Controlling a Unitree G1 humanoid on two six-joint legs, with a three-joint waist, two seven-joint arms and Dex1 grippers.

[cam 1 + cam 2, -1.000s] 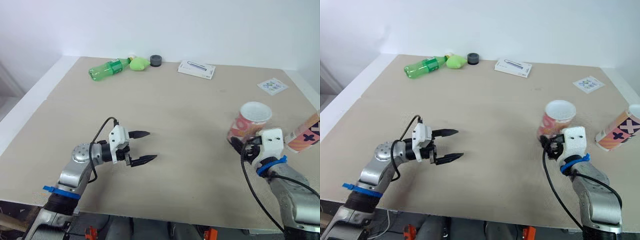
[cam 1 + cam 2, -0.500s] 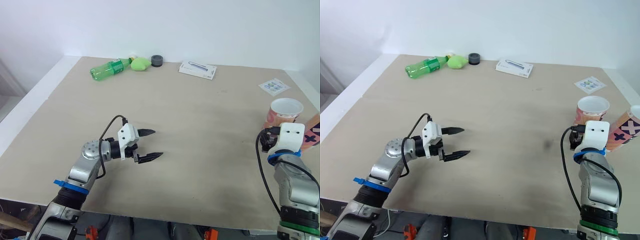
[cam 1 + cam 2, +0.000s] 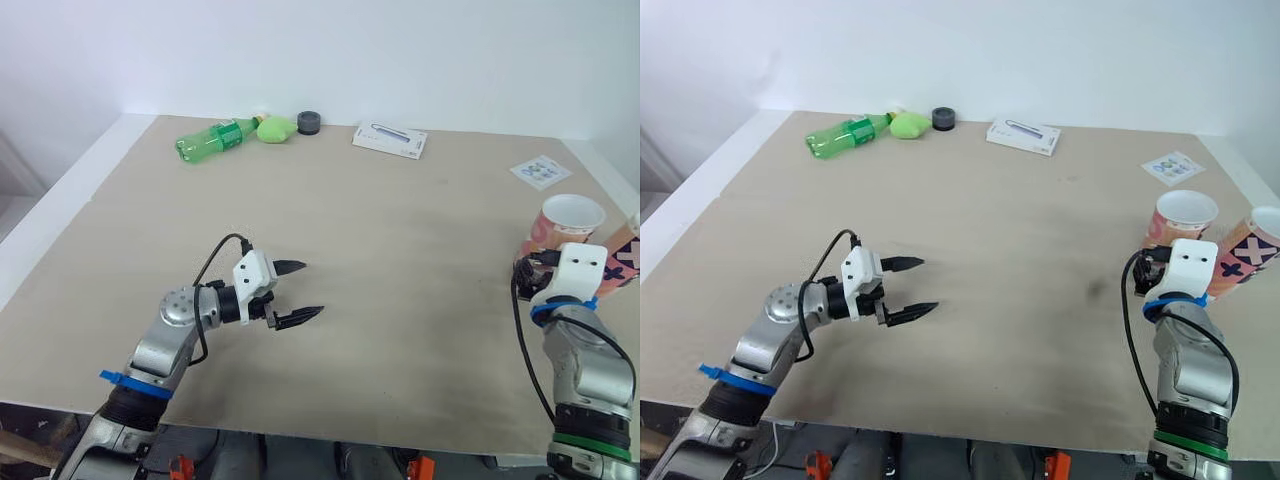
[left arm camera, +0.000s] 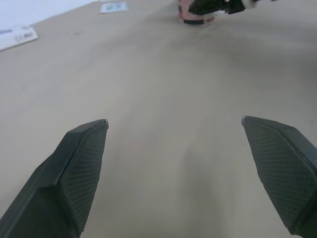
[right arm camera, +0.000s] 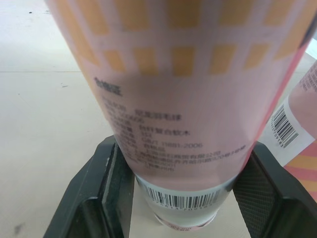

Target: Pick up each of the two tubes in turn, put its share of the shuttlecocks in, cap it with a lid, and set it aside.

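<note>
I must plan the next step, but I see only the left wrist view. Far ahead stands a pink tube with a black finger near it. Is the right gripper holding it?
Observer: Yes. The right gripper clamps the pink tube low on both sides; the tube stands upright on the table.
Operator: Is the other tube near?
Observer: A second tube with dark crosses is just to its right, standing upright.
Operator: And the far left edge?
Observer: A green bottle lies there.

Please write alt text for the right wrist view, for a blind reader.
An upright pink tube with orange squares is clamped between the black fingers of the right gripper. A second tube is beside it, on the beige table.
</note>
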